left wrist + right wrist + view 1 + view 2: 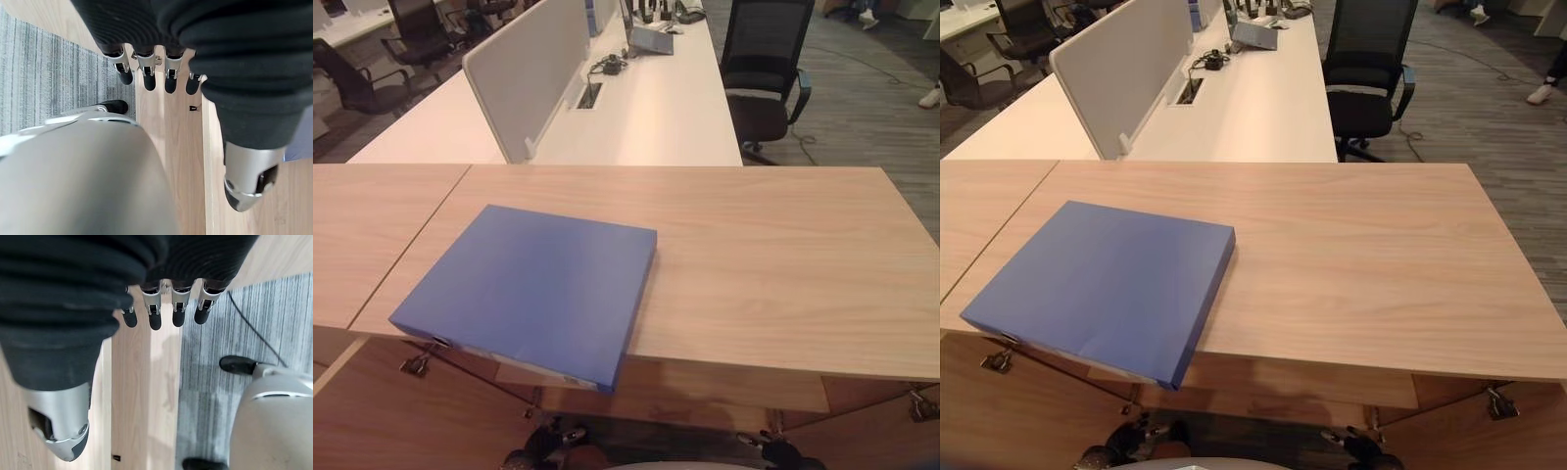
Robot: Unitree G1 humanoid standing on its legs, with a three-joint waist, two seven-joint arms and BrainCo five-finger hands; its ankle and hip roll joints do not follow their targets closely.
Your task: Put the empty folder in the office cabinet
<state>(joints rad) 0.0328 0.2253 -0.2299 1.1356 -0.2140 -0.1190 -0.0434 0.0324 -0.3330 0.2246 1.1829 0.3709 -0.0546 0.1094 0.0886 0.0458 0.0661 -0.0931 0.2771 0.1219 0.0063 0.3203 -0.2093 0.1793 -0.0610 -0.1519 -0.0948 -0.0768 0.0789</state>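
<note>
On top of the wooden cabinet [773, 264], toward its left front part, lies the blue folder [529, 289] — flat, closed, turned at an angle, with its near corner hanging out past the front edge of the top. Along the lower side of the folder shows a pale strip like a label; writing on it too small to read. To the left, separated by a thin seam, joins a second wooden top [362, 235]. Below the front edge hang open cabinet doors with metal hinges [415, 365].

Behind the cabinet stands a long white desk [656, 108] with a pale divider screen [524, 69], a cable box and some small devices at its far end. Beside the desk on the right stands a black office chair [764, 69]; more black chairs at far left. Grey carpet around.

Low by the cabinet front, seen from the wrist views: left hand [146, 68] with fingers straight and relaxed, holding nothing — right hand [166, 303] the same, fingers extended over wood panel and carpet, touching nothing.
</note>
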